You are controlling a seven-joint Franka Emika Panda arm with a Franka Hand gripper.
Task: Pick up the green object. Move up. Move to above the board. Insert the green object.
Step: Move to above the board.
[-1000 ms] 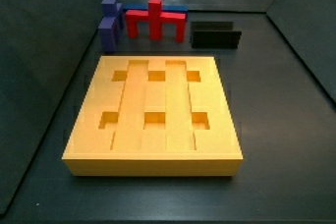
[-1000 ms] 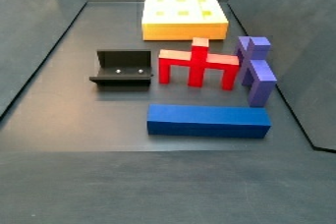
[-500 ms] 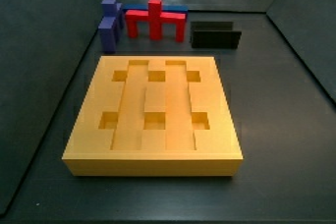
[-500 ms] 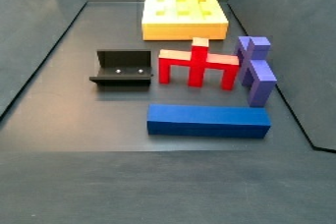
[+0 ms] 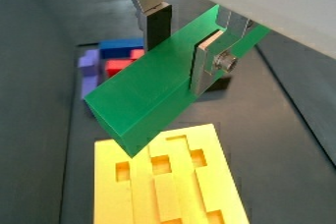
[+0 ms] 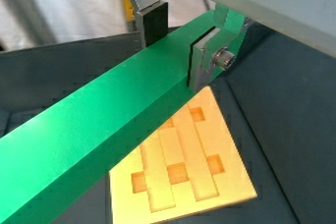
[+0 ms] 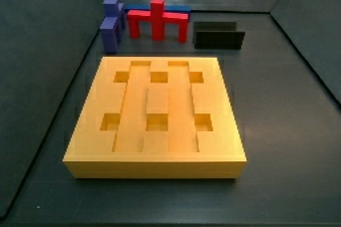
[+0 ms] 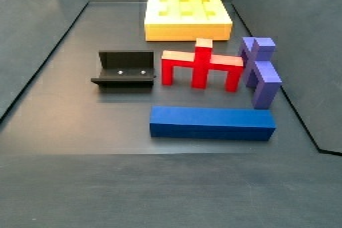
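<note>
**Transfer Step: Green Object Held Aloft, Board Below**

The gripper (image 5: 182, 43) is clamped on the green object (image 5: 155, 88), one finger plate on each long face, and it rides high above the desk. In both wrist views the bar hangs tilted, with most of its length extending past the fingers.

Judged from this, pick-up and lift are complete; the step in hand is the move to above the board (image 5: 164, 186). The next move calls for squaring the bar with the board's lengthwise grooves and centring it before any descent. A tilted or skewed bar would likely catch on a groove edge.

View differences:
- Wrist views: show the grip, the bar and the board beneath. One also catches the red cross-shaped piece (image 5: 121, 68) and a purple block (image 5: 89, 67) beyond the bar.
- Side views: show neither gripper nor green object; both are above the frame. They show the desk layout: board (image 7: 158, 112) in the middle, purple blocks (image 7: 111, 24), red piece and fixture (image 7: 220, 36) along the far edge. Both side views show the blue block (image 8: 211, 122).
</note>
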